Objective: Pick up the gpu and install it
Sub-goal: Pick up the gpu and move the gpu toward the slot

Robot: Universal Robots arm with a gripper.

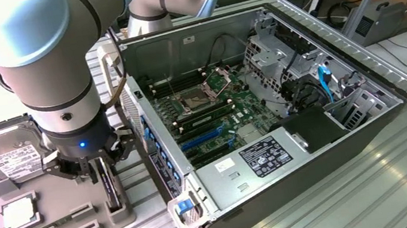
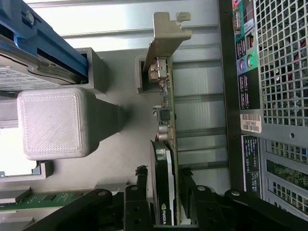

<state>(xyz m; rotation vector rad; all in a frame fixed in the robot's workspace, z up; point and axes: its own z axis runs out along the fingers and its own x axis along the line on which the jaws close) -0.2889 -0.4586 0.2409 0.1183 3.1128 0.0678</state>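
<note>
- The gpu (image 1: 110, 187) is a thin, flat black card standing upright on its long edge
- It sits in a slot of the grey fixture (image 1: 55, 204), just beside the open computer case (image 1: 304, 190), on the exterior view's left of it
- A silvery-beige metal bracket (image 2: 166, 43) with a bent tab caps one end
- In the wrist view its green board edge carries small components, and a black shroud covers one face

Your arm (image 1: 42, 59) comes down steeply from above, and your wrist (image 1: 77, 130) stands upright. Your gripper (image 1: 100, 168) points straight down below it. Its two dark fingers (image 2: 141, 178) stand parted and parallel, not pressed together.
</note>
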